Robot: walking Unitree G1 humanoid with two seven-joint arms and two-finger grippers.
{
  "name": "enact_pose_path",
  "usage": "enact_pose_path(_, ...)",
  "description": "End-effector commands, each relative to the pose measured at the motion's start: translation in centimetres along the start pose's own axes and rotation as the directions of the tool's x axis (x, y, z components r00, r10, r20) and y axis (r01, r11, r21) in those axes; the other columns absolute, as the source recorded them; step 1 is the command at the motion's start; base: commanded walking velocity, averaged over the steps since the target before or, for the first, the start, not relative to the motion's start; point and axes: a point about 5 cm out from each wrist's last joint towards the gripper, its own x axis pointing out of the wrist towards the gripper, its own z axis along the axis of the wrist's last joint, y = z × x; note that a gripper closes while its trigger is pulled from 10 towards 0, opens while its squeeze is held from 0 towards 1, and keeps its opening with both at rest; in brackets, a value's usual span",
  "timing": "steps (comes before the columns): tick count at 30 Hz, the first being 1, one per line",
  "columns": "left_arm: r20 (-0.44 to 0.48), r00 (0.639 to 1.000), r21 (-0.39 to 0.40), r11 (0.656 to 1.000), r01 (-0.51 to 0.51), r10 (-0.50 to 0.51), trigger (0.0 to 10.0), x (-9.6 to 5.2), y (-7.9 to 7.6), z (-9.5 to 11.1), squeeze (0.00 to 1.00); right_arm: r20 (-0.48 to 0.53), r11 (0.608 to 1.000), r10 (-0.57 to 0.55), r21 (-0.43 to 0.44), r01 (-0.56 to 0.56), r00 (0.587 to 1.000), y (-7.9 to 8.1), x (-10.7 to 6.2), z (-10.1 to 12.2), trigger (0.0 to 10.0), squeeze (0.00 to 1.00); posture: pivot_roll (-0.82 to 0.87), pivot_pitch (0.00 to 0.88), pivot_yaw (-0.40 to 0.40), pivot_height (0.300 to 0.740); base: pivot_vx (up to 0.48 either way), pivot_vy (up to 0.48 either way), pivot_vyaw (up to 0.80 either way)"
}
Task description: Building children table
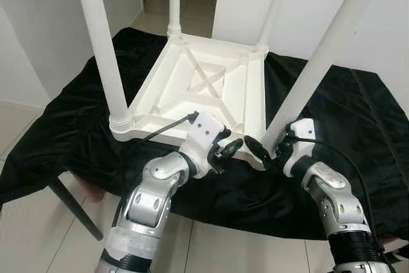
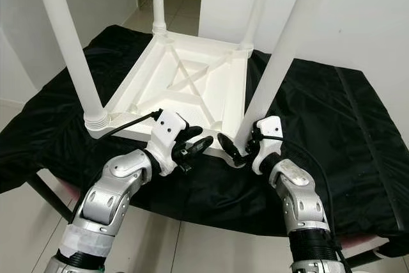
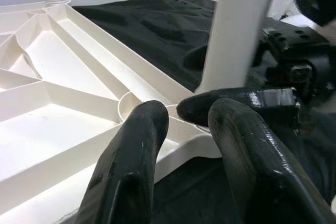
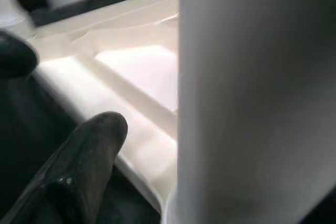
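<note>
Left eye view: a white table [image 1: 211, 87] lies upside down on a black cloth [image 1: 77, 126], its near-right leg [image 1: 313, 68] standing between the right gripper's open fingers, the left gripper [image 1: 230, 150] empty and slightly parted beside that corner; the leg could be levered crooked in its socket if pushed sideways.

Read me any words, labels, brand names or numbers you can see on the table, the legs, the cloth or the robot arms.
None can be read.
White table, upside down: plain moulded ribs, no text.
Table legs: plain white.
Black cloth: no label showing.
Left end effector and right end effector: no markings legible; the wrist views are blurred up close.
</note>
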Motion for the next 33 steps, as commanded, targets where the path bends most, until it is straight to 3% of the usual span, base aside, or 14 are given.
enact_pose_path(1, 0.005, 0.999, 0.005, 0.999, -0.033, 0.033, 10.0, 0.3, 0.0, 0.1, 0.0, -0.012, 0.998, 0.051, -0.024, -0.051, 0.999, -0.2, 0.5, 0.1, 5.7, 0.0, -0.03, 0.006, -0.093, 0.74, 0.0, 0.0, 0.0)
enact_pose_path(3, 0.005, 0.999, 0.005, 0.999, -0.033, 0.033, 10.0, 0.3, 0.0, 0.1, 0.0, -0.012, 0.998, 0.051, -0.024, -0.051, 0.999, -0.2, 0.5, 0.1, 5.7, 0.0, -0.03, 0.006, -0.093, 0.74, 0.0, 0.0, 0.0)
enact_pose_path(4, 0.006, 0.999, 0.006, 0.999, -0.036, 0.036, 10.0, 0.3, 0.0, 0.1, 0.0, -0.03, 0.997, 0.064, -0.034, -0.065, 0.998, -0.6, 0.7, 0.1, 1.2, 0.0, -0.02, 0.006, -0.096, 0.74, 0.0, 0.0, 0.0)
enact_pose_path(5, 0.006, 0.999, 0.006, 0.999, -0.036, 0.036, 10.0, 0.3, 0.0, 0.1, 0.0, -0.03, 0.997, 0.064, -0.034, -0.065, 0.998, -0.6, 0.7, 0.1, 1.2, 0.0, -0.02, 0.006, -0.096, 0.74, 0.0, 0.0, 0.0)
enact_pose_path(6, 0.008, 0.999, 0.006, 0.999, -0.04, 0.04, 10.0, 0.4, 0.1, 0.1, 0.0, -0.047, 0.996, 0.076, -0.036, -0.078, 0.996, -1.0, 0.7, -0.1, 0.0, 0.0, -0.02, 0.003, -0.1, 0.74, 0.0, 0.0, 0.0)
enact_pose_path(15, 0.01, 0.998, 0.01, 0.998, -0.058, 0.058, 10.0, 0.1, 0.4, 0.2, 0.0, -0.067, 0.994, 0.112, 0.017, -0.111, 0.991, -1.4, 0.1, -1.4, 0.0, 0.0, -0.01, 0.001, -0.109, 0.74, 0.0, 0.0, 0.0)
enact_pose_path(20, 0.011, 0.998, 0.007, 0.998, -0.057, 0.057, 10.0, 0.1, 0.3, 0.1, 0.0, -0.052, 0.999, -0.018, 0.047, 0.02, 0.998, -0.8, -0.2, -1.7, 0.0, 0.0, -0.01, 0.004, -0.118, 0.74, 0.0, 0.0, 0.0)
enact_pose_path(26, 0.01, 0.998, 0.006, 0.999, -0.054, 0.054, 10.0, 0.1, 0.2, 0.1, 0.0, -0.049, 0.995, -0.092, 0.044, 0.095, 0.995, -0.3, -0.1, -1.7, 0.0, 0.0, -0.01, 0.006, -0.12, 0.74, 0.0, 0.0, 0.0)
enact_pose_path(29, 0.007, 0.999, 0.004, 0.999, -0.045, 0.045, 10.0, 0.0, 0.0, 0.0, 0.0, -0.048, 0.943, -0.309, 0.112, 0.313, 0.95, 1.1, 0.1, -1.6, 0.0, 0.0, -0.01, 0.008, -0.116, 0.74, 0.0, 0.0, 0.0)
enact_pose_path(30, 0.007, 0.999, 0.004, 0.999, -0.045, 0.045, 10.0, 0.0, 0.0, 0.0, 0.0, -0.048, 0.943, -0.309, 0.112, 0.313, 0.95, 1.1, 0.1, -1.6, 0.0, 0.0, -0.01, 0.008, -0.116, 0.74, 0.0, 0.0, 0.0)
enact_pose_path(31, 0.006, 0.999, 0.003, 0.999, -0.041, 0.041, 10.0, 0.0, -0.1, 0.0, 0.0, -0.064, 0.912, -0.393, 0.101, 0.398, 0.917, 2.0, 0.1, -1.7, 0.0, 0.0, -0.02, 0.01, -0.116, 0.74, 0.0, 0.0, 0.0)
enact_pose_path(33, 0.005, 0.999, 0.003, 0.999, -0.037, 0.037, 10.0, 0.0, -0.2, -0.1, 0.0, -0.072, 0.891, -0.436, 0.104, 0.442, 0.897, 2.7, 0.2, -1.8, 0.0, 0.0, -0.02, 0.009, -0.115, 0.74, 0.0, 0.0, 0.0)
